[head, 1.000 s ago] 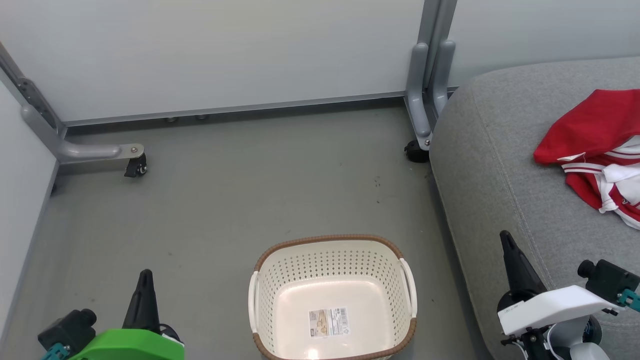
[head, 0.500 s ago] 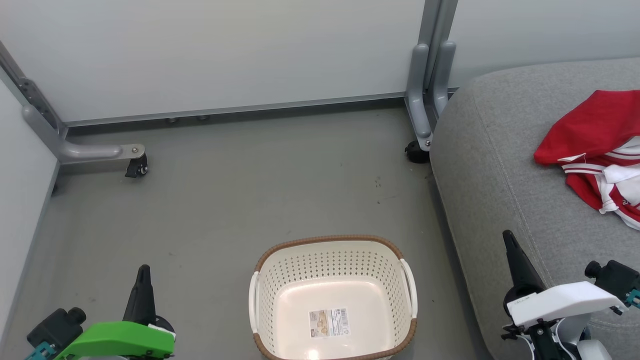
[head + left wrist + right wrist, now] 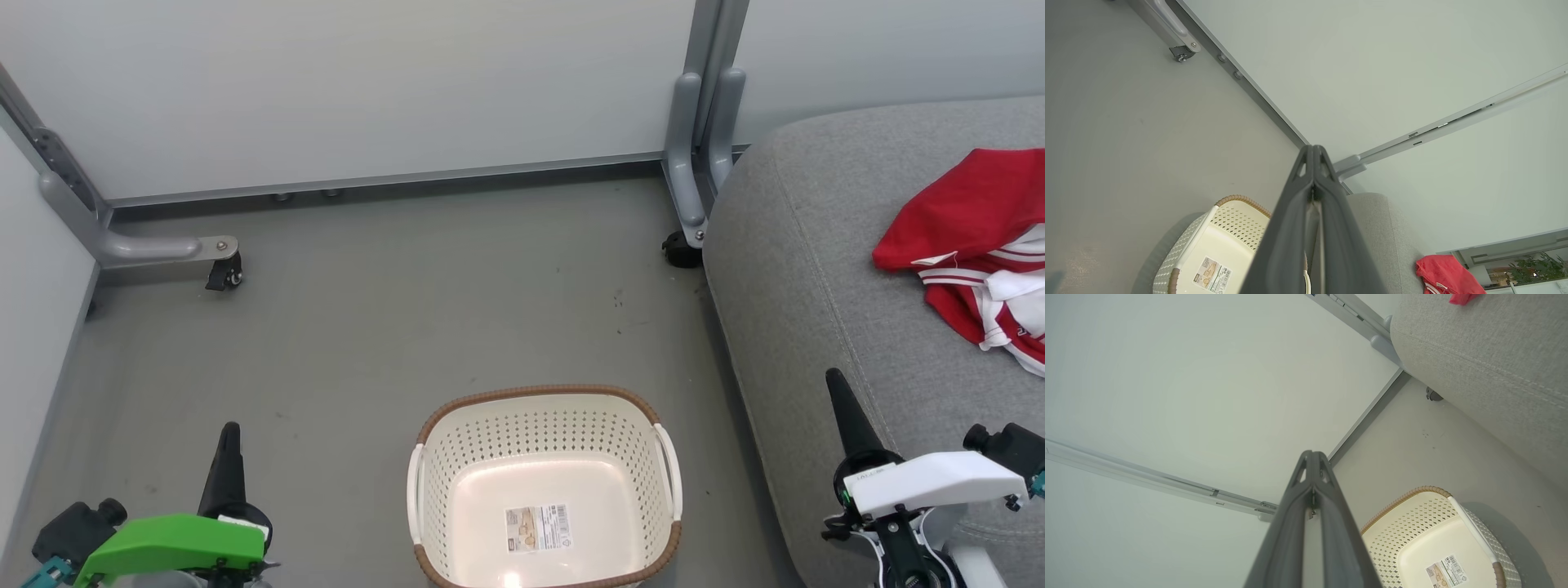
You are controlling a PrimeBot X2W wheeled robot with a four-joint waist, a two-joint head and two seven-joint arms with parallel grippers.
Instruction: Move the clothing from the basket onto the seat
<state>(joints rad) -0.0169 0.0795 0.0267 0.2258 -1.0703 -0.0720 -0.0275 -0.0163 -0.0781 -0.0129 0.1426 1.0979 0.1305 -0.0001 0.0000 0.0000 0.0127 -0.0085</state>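
The cream basket (image 3: 539, 420) with a brown rim stands on the floor at the bottom centre, nothing in it but a paper label on its bottom. The red clothing (image 3: 971, 237) with white stripes lies crumpled on the grey seat (image 3: 816, 269) at the right edge. My left gripper (image 3: 229, 433) is shut and holds nothing, low at the left of the basket. Over the seat's front edge my right gripper (image 3: 834, 382) is shut too, holding nothing. In the left wrist view the basket (image 3: 1224, 220), the seat (image 3: 1392, 237) and the clothing (image 3: 1447, 275) show beyond the shut fingers.
Grey partition panels stand behind and at the left. A wheeled partition foot (image 3: 224, 273) sits at the left and a grey post with a caster (image 3: 682, 245) right beside the seat's corner. Bare grey floor lies between the basket and the panels.
Both grippers have shifted a little toward the top of the head view, the left one more. The basket and the clothing have stayed put.
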